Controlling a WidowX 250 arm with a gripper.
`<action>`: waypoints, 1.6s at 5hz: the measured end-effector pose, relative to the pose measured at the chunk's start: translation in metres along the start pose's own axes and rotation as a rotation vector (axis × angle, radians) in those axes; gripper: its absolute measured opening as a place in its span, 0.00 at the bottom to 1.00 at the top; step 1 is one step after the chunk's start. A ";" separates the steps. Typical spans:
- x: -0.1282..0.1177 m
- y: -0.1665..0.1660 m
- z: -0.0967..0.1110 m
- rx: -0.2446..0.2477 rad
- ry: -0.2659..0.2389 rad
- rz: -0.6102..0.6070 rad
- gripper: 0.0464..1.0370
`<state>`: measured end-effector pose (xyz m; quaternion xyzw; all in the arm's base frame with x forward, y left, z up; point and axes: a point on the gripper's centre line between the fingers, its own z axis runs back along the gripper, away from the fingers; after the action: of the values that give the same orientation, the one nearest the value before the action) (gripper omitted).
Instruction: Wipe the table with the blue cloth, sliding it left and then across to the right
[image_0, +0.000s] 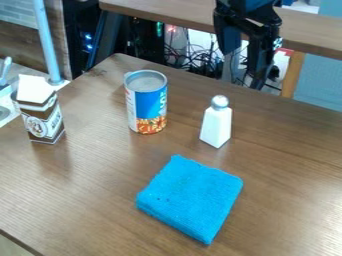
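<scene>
Apparently, all handling is left to do: at the upper right, the fingers (245, 69) are open and empty; shaker (216, 125), can (147, 102) and cloth (190, 197) rest ungripped.

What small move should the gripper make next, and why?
Probably ease the gripper toward the white shaker: its fingers are apart with nothing held between them, and the shaker stands upright on the table, apparently nearest to it.

No text, brand or number can be read clearly: the blue-and-white label (155, 106) on the can (146, 82), slightly left of centre, has unreadable lettering, and the carton (43, 117) at the left bears a round emblem (37, 127) and illegible print
</scene>
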<state>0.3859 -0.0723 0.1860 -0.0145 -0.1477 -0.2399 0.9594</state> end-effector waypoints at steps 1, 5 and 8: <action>-0.006 -0.001 -0.014 -0.013 0.039 0.002 0.97; -0.075 -0.025 -0.037 0.041 0.145 0.146 0.97; -0.087 -0.050 -0.119 0.140 0.158 0.141 0.97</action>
<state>0.3220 -0.0890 0.0450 0.0609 -0.0865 -0.1614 0.9812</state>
